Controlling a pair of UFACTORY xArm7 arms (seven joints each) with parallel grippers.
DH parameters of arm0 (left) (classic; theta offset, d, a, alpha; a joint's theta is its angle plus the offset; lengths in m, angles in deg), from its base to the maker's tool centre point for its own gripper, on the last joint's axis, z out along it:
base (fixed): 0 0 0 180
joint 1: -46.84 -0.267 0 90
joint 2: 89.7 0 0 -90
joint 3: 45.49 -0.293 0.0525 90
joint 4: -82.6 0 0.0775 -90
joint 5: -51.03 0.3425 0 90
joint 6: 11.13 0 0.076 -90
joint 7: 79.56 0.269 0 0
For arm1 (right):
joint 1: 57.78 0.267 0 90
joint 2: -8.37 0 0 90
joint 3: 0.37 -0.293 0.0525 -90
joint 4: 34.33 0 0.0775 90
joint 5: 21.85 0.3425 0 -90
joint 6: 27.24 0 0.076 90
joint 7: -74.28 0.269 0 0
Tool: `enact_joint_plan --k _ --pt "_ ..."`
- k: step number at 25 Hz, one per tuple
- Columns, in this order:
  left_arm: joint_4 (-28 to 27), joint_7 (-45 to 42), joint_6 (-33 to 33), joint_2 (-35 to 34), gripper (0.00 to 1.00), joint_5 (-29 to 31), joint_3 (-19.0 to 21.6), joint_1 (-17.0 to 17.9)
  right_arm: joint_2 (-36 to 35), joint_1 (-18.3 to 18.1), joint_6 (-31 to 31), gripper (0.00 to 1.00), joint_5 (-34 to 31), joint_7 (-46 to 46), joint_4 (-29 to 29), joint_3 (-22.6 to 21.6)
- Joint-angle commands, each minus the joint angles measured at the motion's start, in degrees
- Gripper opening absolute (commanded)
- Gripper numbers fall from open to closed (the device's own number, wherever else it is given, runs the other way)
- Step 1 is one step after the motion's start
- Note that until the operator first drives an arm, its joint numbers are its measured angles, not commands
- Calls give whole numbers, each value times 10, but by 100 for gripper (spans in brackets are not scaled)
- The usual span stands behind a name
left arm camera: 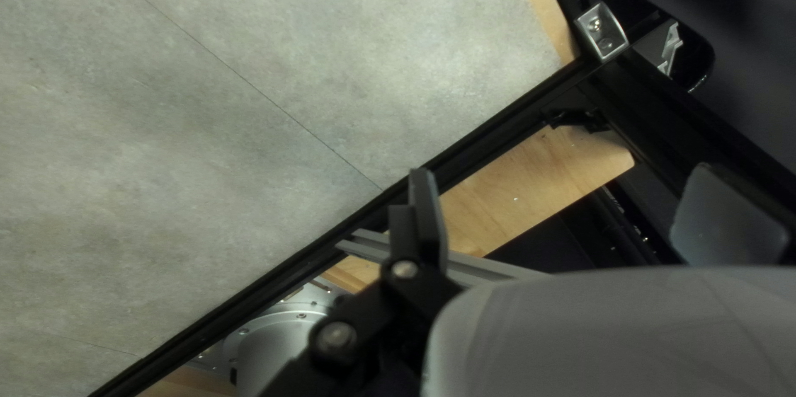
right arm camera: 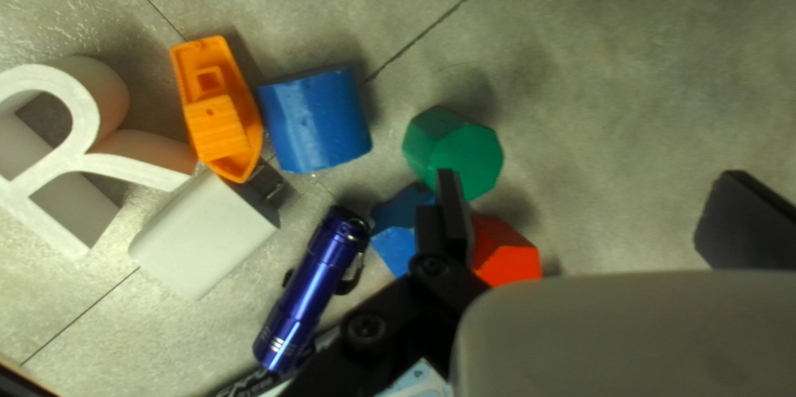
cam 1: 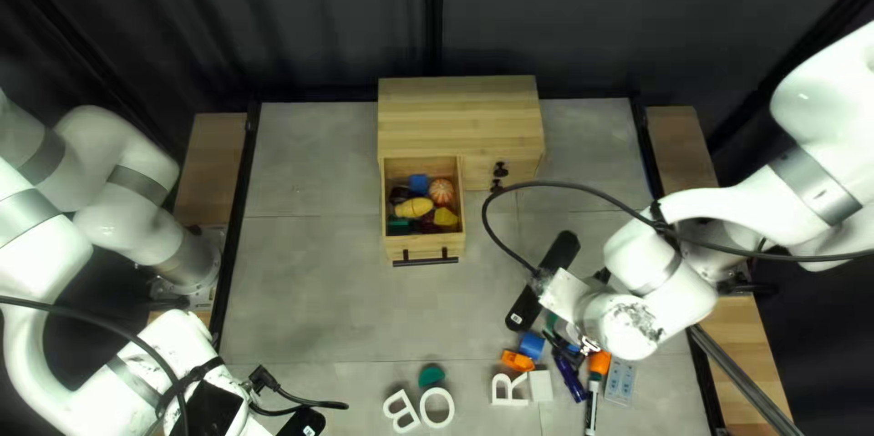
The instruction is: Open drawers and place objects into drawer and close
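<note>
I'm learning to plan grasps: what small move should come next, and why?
I'd probably shift the right end effector over the green block: its fingers stand open, the block sits off-centre, and the drawer is open.

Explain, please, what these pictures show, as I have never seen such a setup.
Two white robot arms, a left arm and a right arm, share a table. The top left view looks down at a slant from above its near edge; each wrist view looks along one arm's gripping part. A wooden cabinet stands with a drawer pulled out, holding small items, one yellow. Loose things include an orange boat, a blue cylinder, a green block, a flashlight and a white letter R. The left end effector and right end effector are open, holding nothing.
</note>
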Motion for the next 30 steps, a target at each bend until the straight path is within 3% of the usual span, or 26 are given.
enact_joint_plan --k 1,12,28,29,30 --pt "0 0 0 0 100 0 0 0 3 0 18 100 15 -19 -9 0" --pt "0 0 0 0 100 0 0 0 3 -16 116 100 61 -130 -58 18" --pt "0 0 0 0 100 0 0 0 -30 -22 158 98 86 -167 -59 22" --pt "0 0 0 0 100 0 0 0 -33 -23 161 69 85 -167 -58 22" --pt "0 0 0 0 100 0 0 0 -36 -23 163 34 85 -167 -57 23"
